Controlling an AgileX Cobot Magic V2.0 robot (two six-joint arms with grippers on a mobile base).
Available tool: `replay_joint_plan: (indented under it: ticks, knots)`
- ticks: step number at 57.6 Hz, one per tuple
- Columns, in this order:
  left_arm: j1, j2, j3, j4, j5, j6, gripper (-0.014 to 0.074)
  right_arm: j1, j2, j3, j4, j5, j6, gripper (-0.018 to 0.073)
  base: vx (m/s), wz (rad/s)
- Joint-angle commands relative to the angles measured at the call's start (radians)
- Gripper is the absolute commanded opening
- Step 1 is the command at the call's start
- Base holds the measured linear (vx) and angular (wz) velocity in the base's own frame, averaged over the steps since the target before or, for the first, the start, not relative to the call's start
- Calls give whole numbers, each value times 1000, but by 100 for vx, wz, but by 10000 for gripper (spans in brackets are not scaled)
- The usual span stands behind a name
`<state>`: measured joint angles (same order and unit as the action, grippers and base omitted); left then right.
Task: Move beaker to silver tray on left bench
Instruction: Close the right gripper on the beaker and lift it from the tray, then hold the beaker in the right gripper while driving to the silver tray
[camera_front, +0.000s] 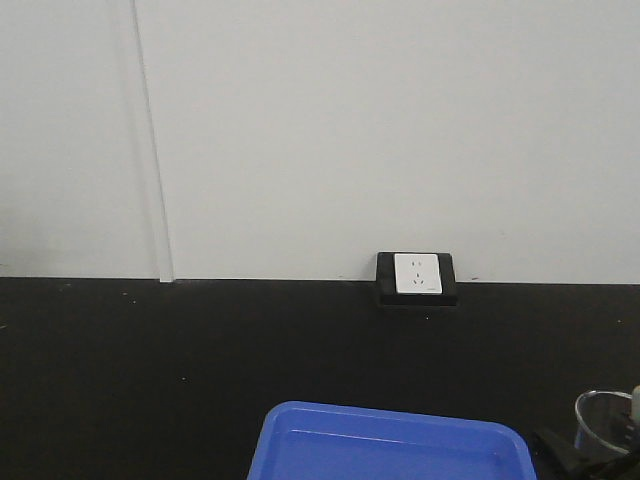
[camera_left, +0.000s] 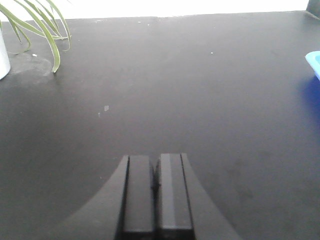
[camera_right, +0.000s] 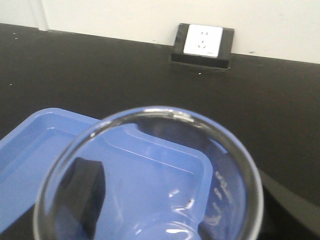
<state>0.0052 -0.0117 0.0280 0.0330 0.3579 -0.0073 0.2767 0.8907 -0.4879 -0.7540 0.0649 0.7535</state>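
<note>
The beaker (camera_right: 150, 170) is sitting clamped in the jaws of the right gripper (camera_right: 182, 210), just beside the right edge of the blue tray (camera_front: 300, 440). The jaws of the left gripper (camera_left: 155, 167) are pressing together over open black worktop (camera_left: 200, 90).

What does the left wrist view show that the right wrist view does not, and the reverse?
Only the left wrist view: green plant leaves, a white pot and the shut left gripper. Only the right wrist view: the beaker, close up, and a wall socket. Both: the black worktop and the blue tray.
</note>
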Motion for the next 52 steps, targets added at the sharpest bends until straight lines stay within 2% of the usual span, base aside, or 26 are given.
replay_joint_plan:
  ticks: [1,52]
  knots:
    - [-6,-16,28,-2,-78,-1,1,-3,-32,-28,-4,-44,-6,-6,0,0]
    - [-6,-16,28,-2,-78,-1,1,-3,-26,-28,-4,-45,-6,-6,-1,0]
